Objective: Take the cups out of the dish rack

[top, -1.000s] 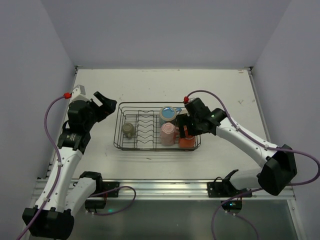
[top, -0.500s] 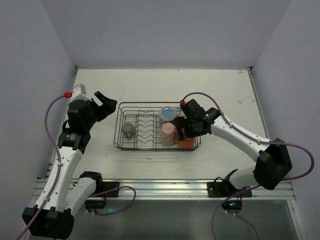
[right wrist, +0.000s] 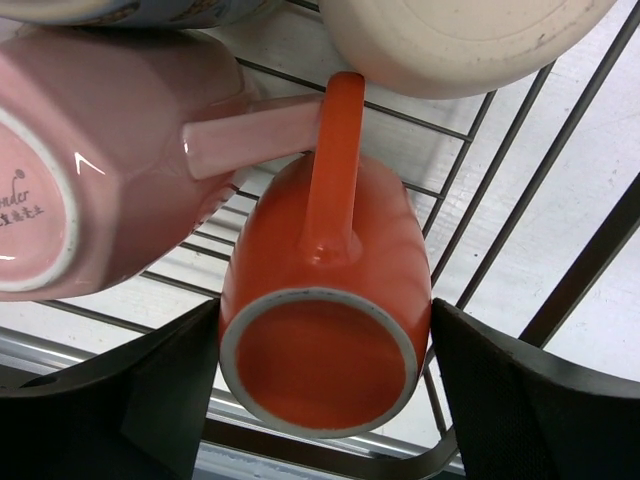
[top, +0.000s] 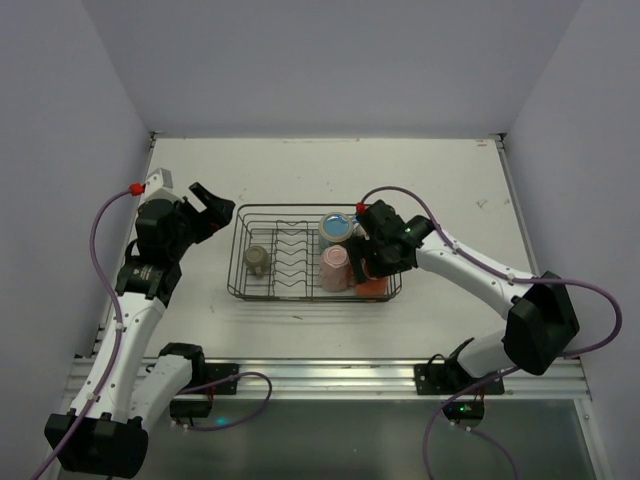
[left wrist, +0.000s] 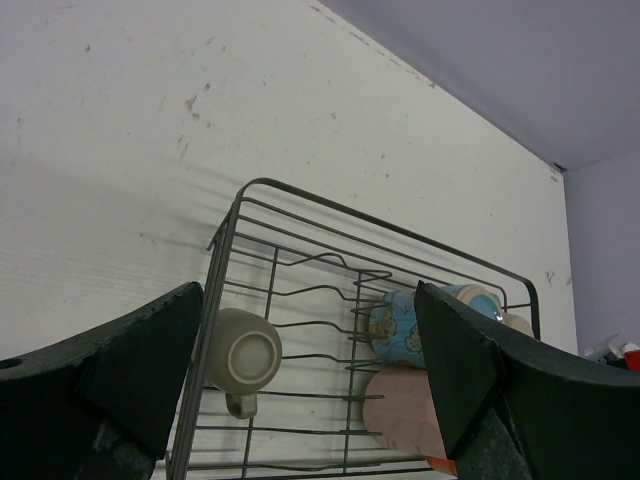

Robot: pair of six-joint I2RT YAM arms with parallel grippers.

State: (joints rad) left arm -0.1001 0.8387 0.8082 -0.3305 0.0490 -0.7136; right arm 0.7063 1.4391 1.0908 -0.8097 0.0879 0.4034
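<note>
Noting left gripper (top: 212,202) hanging wide open just left of the dish rack (top: 290,207) — olive-grey mug (top: 257,259) inside its left end. At the right end I see the right gripper (top: 370,262) open around the orange mug (right wrist: 325,300), beside the pink mug (right wrist: 90,150).

Left gripper (top: 213,200) poised just left of the dish rack (top: 290,207), fingers wide apart, right gripper (right wrist: 325,330) lowered into the rack's right end, fingers open around the orange mug (right wrist: 322,365)
</note>
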